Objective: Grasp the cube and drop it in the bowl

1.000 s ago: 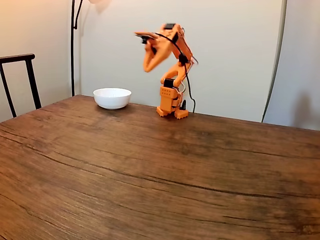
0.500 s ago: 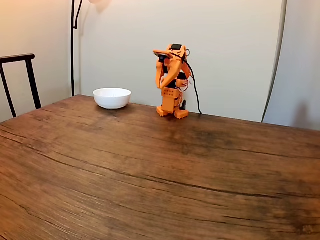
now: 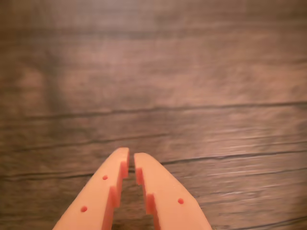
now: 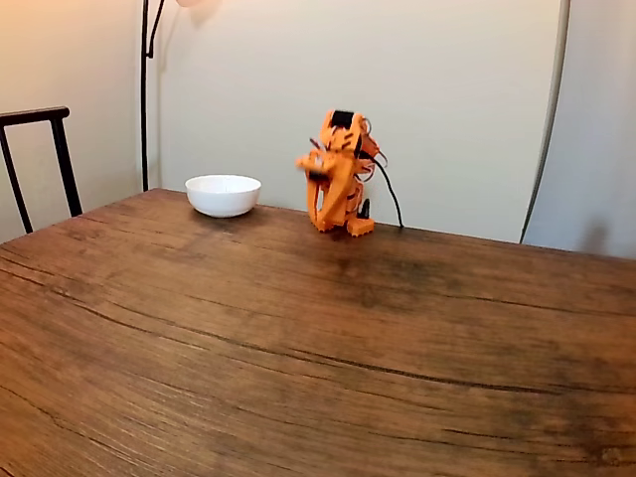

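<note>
Sitting at the far left of the dark wooden table [image 4: 298,338] in the fixed view, the round glossy white bowl [image 4: 223,194] is showing a wide rim and a shallow, plain body; whether anything is lying inside it I cannot tell from this low angle. I am folding my orange arm [image 4: 336,169] down over its base beside the bowl, a little to its right and apart from it. In the wrist view my orange two-finger gripper [image 3: 131,158] is pointing over bare wood grain, its fingertips [image 3: 121,160] nearly meeting with just a thin slit between them, gripping nothing and touching nothing. A black metal chair back [image 4: 35,149] is standing at the left edge of the fixed view.
</note>
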Action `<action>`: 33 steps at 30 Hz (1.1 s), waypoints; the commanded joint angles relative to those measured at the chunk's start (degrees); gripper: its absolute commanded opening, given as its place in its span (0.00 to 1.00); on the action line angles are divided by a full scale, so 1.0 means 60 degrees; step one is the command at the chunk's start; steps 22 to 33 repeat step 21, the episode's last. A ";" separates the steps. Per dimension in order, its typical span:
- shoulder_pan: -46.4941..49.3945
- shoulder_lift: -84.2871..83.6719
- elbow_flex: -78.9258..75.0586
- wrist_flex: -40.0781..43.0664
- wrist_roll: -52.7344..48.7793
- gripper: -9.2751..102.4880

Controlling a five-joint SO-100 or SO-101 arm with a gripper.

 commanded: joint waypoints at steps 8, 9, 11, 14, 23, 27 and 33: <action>0.0059 0.0044 0.1201 -0.0117 0.0088 0.08; 0.0059 0.0044 0.1201 -0.0132 0.0088 0.08; 0.0059 0.0029 0.1201 0.0000 0.0103 0.08; -0.0015 -0.0015 0.1201 0.0015 0.0161 0.08; 0.0044 -0.0015 0.1201 0.0015 0.0176 0.08; 0.0044 -0.0015 0.1201 0.0015 0.0176 0.08; 0.0044 -0.0015 0.1201 0.0015 0.0176 0.08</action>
